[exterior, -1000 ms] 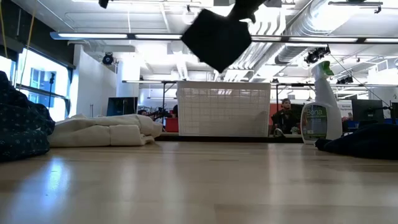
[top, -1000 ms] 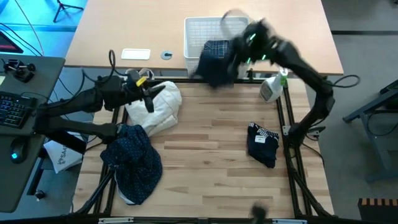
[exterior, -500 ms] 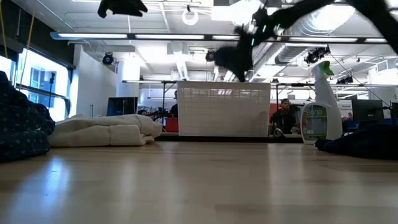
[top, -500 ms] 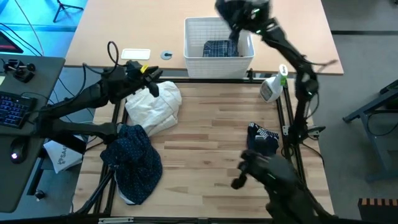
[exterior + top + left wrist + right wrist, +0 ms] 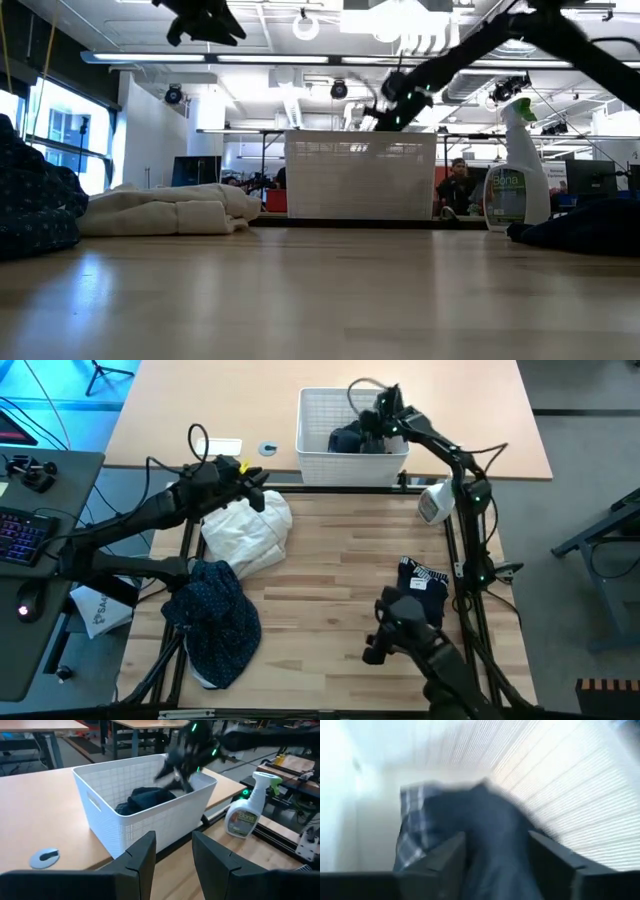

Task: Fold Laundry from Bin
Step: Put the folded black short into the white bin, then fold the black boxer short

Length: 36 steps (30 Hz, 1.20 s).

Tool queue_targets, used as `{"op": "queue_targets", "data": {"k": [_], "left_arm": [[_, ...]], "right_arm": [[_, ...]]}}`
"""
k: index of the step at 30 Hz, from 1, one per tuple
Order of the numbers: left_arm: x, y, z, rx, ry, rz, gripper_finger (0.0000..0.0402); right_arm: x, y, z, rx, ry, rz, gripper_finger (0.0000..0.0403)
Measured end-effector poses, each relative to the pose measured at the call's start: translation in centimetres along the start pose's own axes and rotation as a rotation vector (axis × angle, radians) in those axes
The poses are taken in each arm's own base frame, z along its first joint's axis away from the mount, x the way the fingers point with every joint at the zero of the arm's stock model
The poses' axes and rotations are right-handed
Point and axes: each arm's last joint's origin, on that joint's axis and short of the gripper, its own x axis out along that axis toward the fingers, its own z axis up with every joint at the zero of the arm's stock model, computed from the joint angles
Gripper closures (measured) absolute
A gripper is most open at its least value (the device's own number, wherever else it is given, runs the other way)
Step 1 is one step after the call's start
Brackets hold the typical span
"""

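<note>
The right gripper (image 5: 375, 422) is parked over the white bin (image 5: 312, 422), fingers spread around a dark navy garment (image 5: 485, 820) with nothing clamped, so this looks like the release into the bin; next, a withdrawal that leaves the garment there is needed. The left gripper (image 5: 255, 485) is held half open above the cream cloth bag (image 5: 245, 532). The plaid shirt (image 5: 412, 830) is mostly buried, so how much laundry sits underneath can't be made out.

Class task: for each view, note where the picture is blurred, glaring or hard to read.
High view: sharp. Low view: ceiling lights glare; right gripper smeared. Left wrist view: right arm blurred above the bin. Right wrist view: laundry and lattice soft, washed out.
</note>
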Motion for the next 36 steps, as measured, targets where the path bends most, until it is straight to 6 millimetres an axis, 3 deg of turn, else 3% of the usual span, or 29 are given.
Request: {"op": "queue_targets", "data": {"k": [5,8,11,18,22,26,29,33,36], "left_arm": [[0.1,0.1,0.0,0.003,0.003,0.001,0.0289],[0.3,0.5,0.0,0.035,0.014,-0.039,0.0289],[0.6,1.0,0.1,0.076,0.028,-0.118,0.0289],[0.8,1.6,-0.1,0.165,0.072,-0.246,0.0289],[0.7,1.7,-0.5,0.219,0.112,-0.287,0.0289],[0.6,1.6,-1.0,0.261,0.161,-0.333,0.0289],[0.4,1.6,-1.5,0.249,0.217,-0.388,0.0289],[0.2,1.5,-2.2,0.203,0.3,-0.463,0.0289],[0.1,1.4,-2.4,0.196,0.331,-0.489,0.0289]], "right_arm": [[-5.5,-1.0,3.4,0.084,-0.121,-0.094,0.0115],[-9.0,-0.8,4.9,0.287,-0.157,-0.095,0.0099],[-12.8,0.9,6.2,0.451,-0.158,0.039,0.0102],[-19.7,10.8,9.4,0.596,0.132,0.392,0.0141],[-21.8,16.6,10.3,0.595,0.376,0.525,0.016],[-22.8,21.7,10.8,0.565,0.559,0.495,0.018],[-22.9,24.6,8.7,0.625,0.646,0.489,0.0199],[-22.4,27.6,2.5,0.782,0.819,0.299,0.0221],[-21.9,28.4,-2.2,0.972,0.888,0.119,0.023]]}}
